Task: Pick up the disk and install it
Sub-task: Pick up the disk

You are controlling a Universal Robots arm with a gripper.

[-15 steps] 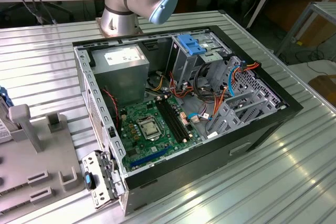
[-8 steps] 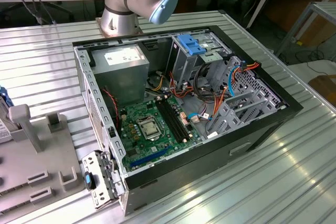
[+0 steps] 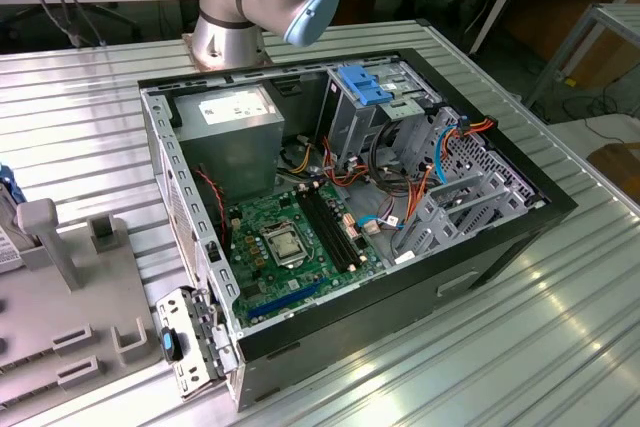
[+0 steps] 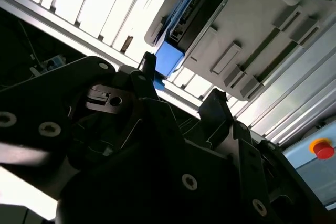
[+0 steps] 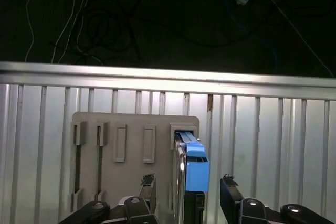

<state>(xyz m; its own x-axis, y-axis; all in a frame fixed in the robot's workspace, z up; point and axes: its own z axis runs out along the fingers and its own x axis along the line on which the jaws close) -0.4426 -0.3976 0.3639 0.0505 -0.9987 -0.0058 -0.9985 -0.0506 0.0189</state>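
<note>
Blue-railed flat dark disk (image 5: pixel 195 169) stands on edge in the end slot of a grey plastic rack (image 5: pixel 131 129), at the exterior view's lower left. On the gripper (image 5: pixel 188 184), fingers (image 5: pixel 229 190) apart, straddling the disk, not clamped. Risk: uneven closing could tip it and jam it in the slot.

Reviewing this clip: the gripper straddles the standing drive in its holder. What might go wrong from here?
1. The open gripper straddles the dark hard disk with blue plastic rails, standing on edge in the grey slotted holder. The disk looks off-centre in the opening, so closing may tilt or jam it.
2. Loose orange and blue cables crowd the grey metal drive cage in the black computer case; they might snag the disk.
</note>
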